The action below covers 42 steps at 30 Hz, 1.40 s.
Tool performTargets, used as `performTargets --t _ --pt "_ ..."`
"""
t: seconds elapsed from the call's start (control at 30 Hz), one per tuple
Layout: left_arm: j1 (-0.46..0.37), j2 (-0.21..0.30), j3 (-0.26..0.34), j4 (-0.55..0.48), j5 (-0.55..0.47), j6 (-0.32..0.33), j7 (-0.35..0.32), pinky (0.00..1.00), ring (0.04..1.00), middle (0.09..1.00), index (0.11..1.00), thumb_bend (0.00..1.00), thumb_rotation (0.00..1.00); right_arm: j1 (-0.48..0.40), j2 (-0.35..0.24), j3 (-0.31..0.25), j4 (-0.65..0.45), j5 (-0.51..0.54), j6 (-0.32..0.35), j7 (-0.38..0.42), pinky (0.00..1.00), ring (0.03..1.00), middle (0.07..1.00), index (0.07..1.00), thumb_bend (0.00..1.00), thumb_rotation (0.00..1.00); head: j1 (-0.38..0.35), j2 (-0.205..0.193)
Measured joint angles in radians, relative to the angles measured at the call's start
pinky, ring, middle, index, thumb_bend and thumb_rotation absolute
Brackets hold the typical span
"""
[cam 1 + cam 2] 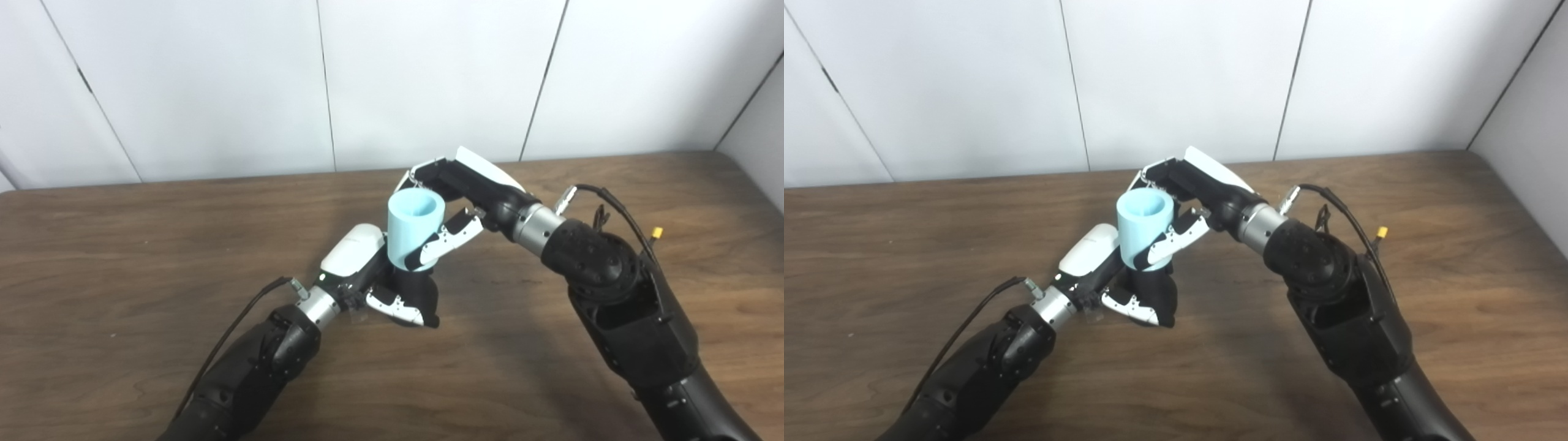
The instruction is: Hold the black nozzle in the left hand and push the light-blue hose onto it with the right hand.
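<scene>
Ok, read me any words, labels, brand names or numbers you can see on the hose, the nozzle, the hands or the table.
None: no readable text shows in either view.
The light-blue hose, black nozzle, left hand, right hand and table carry no visible lettering.

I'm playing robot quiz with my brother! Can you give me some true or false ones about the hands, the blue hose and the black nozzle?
1. The right hand holds the hose. True.
2. The hose lies flat on the table. False: it is upright, held above the table, open end up.
3. The left hand grips the nozzle. True.
4. The nozzle sits above the hose. False: it is below the hose, at its lower end.
5. The left hand is open and waiting. False: it is shut on the nozzle.
</scene>
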Motion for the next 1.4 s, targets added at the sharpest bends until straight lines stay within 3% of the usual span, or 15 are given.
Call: performTargets --t 0.6,0.9,1.4 --pt "0.017 -0.002 0.014 -0.026 0.0 0.0 -0.027 0.32 0.423 0.435 0.502 0.5 0.0 0.038 -0.02 0.011 0.012 -0.001 -0.084 -0.013 0.36 0.409 0.49 0.514 0.52 0.0 -0.003 0.021" --pt "0.023 -0.002 0.02 -0.035 0.0 0.0 -0.038 0.32 0.419 0.434 0.502 0.5 0.0 0.097 -0.011 0.004 0.046 0.011 -0.162 -0.097 0.35 0.403 0.474 0.53 0.51 0.0 -0.006 0.032" --pt "0.05 -0.002 0.039 -0.073 0.0 0.023 -0.057 0.32 0.419 0.435 0.503 0.5 0.0 0.148 0.014 0.012 0.057 0.031 -0.192 -0.187 0.36 0.403 0.48 0.526 0.51 0.0 -0.011 0.046"
